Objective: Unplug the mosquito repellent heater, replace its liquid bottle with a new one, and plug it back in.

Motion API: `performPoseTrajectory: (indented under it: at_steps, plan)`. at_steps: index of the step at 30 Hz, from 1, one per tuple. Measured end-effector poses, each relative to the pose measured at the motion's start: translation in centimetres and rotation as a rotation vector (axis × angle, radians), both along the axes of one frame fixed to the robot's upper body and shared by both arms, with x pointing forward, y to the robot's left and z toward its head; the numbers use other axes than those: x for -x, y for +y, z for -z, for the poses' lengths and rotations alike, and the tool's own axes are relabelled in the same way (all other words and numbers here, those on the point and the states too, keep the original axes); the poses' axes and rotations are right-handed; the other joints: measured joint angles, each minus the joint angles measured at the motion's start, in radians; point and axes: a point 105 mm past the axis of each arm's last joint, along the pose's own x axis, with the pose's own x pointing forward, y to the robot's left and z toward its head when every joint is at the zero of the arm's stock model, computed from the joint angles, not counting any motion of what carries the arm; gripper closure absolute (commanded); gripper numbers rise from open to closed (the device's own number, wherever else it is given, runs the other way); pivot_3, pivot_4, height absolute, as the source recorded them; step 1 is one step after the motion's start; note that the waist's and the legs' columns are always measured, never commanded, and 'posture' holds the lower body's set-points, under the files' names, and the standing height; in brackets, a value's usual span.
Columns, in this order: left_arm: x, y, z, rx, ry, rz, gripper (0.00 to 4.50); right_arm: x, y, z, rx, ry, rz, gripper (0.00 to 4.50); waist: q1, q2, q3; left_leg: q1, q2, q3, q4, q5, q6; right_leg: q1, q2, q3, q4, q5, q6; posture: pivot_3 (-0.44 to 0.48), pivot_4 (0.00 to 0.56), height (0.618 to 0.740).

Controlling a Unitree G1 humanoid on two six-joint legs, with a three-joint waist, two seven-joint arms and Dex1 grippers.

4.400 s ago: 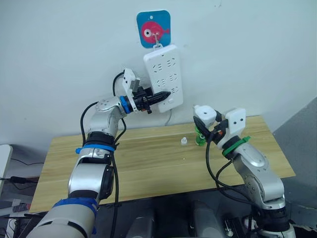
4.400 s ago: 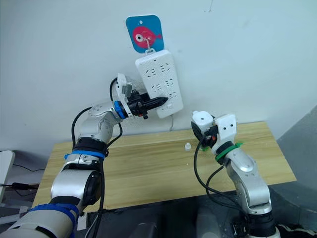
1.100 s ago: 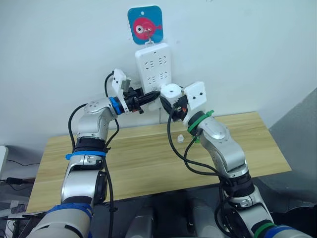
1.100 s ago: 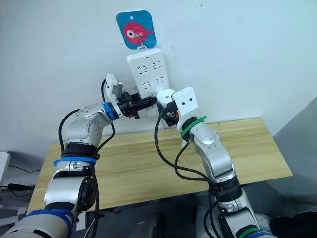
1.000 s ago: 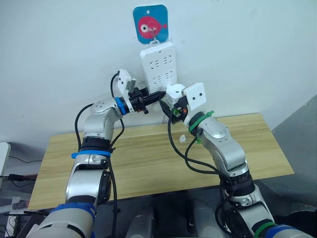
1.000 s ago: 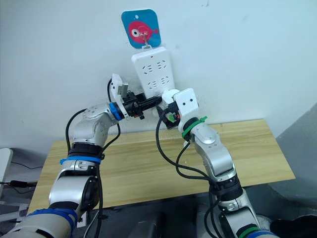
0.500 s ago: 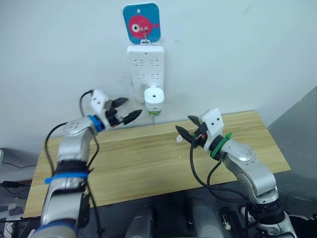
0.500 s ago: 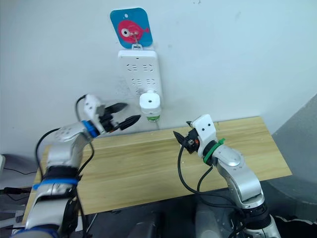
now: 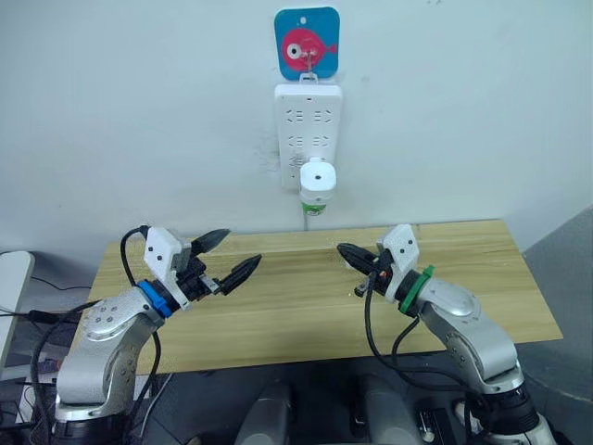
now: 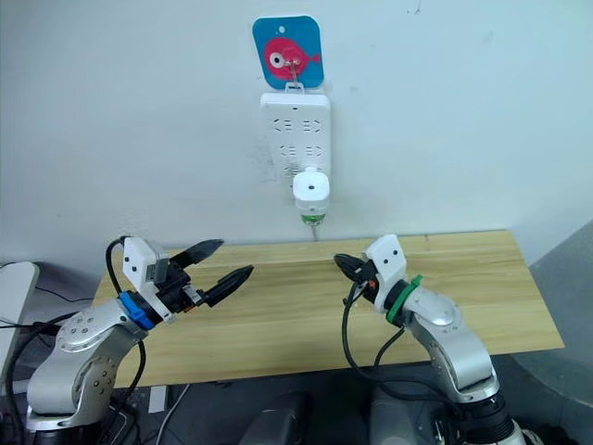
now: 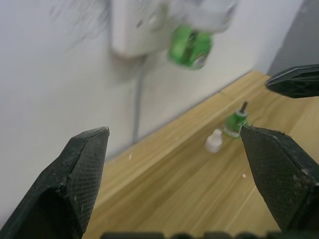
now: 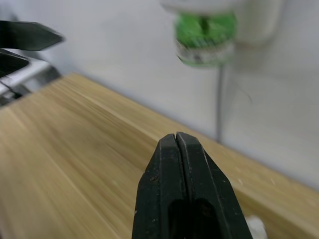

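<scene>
Both pincers hang empty above the table [image 9: 278,311]: left gripper [image 9: 230,259] spread wide at nine o'clock, right gripper [image 9: 345,251] pinched closed at three. At twelve, the heater [image 9: 317,180] sits plugged into the wall power strip [image 9: 308,119], green bottle [image 11: 189,47] fitted beneath. Old wick bottle [image 11: 234,124] and white cap [image 11: 213,141] lie discarded together. No lettering is legible.

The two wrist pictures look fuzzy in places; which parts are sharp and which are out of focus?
Left wrist view: the black fingers are crisp; the green bottle under the heater is smeared, and the bottle and cap on the table are soft. Right wrist view: the closed fingers are sharp; the bottle above and the table blur.
</scene>
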Motion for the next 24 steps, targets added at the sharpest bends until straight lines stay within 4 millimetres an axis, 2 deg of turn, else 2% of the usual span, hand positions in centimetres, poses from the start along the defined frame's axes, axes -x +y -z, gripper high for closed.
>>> performPoseTrajectory:
  at_steps: [5,7,12,24]
  plan:
    - [0.4,-1.8,-2.2,0.010,-0.032,0.100,0.00,-0.7,1.7,-3.8,-0.045,-0.106,-0.041,4.49,-0.001,0.000,0.000,0.000,0.000,0.000,0.000,0.000,-0.001,0.000,0.001,0.000,0.000,0.000,0.000,0.016,0.225,0.740]
    - [0.2,-2.3,-2.8,0.021,-0.040,0.123,0.00,-1.0,2.1,-4.7,-0.057,-0.128,-0.046,4.49,-0.001,0.000,0.000,0.000,0.000,0.000,0.000,0.000,-0.001,0.000,0.001,0.000,0.000,0.000,0.000,0.016,0.225,0.740]
    - [-0.1,-3.0,-3.4,0.026,-0.059,0.134,0.00,-2.0,2.4,-3.6,-0.056,-0.080,-0.026,4.49,-0.001,0.000,0.000,0.000,-0.001,0.001,0.000,0.001,-0.001,0.000,0.001,0.001,-0.001,0.000,0.000,0.019,0.223,0.740]
    - [-0.4,-3.5,-3.6,0.030,-0.063,0.141,0.00,-2.6,2.8,-4.0,-0.081,-0.097,-0.013,4.49,-0.001,0.000,0.000,0.000,-0.001,0.001,0.000,0.001,-0.001,-0.001,0.001,0.001,0.000,0.000,0.000,0.020,0.225,0.740]
